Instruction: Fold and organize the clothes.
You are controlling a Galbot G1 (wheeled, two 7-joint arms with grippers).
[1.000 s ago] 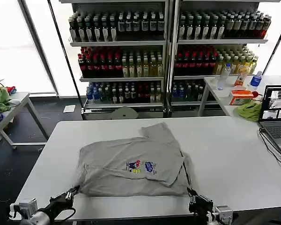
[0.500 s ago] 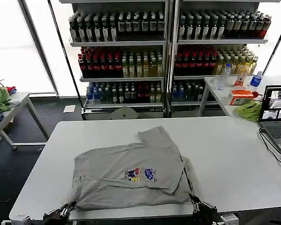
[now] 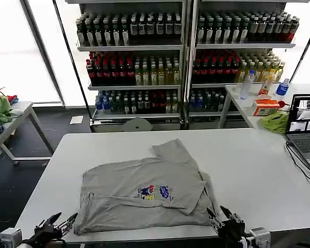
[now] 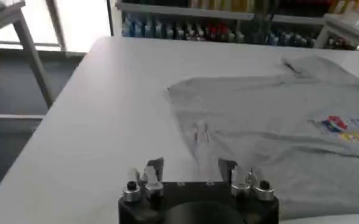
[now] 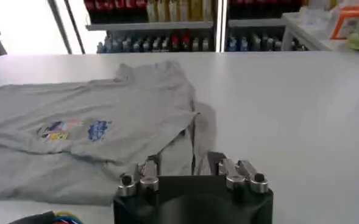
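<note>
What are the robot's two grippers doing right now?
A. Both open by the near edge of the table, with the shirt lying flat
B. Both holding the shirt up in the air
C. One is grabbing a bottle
A: the left gripper and right gripper are open at the table's near edge, and the shirt lies on it, held by neither.

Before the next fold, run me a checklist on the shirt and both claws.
1. Left claw open, holding nothing: ok, by the shirt's near left corner.
2. Right claw open, holding nothing: ok, by the near right corner.
3. Grey shirt fully on the white table: ok; its near hem lies close to the table's near edge.
4. Shirt flat: not ok; one sleeve is folded over the body and the right side is bunched.
5. Chest print facing up: ok.
</note>
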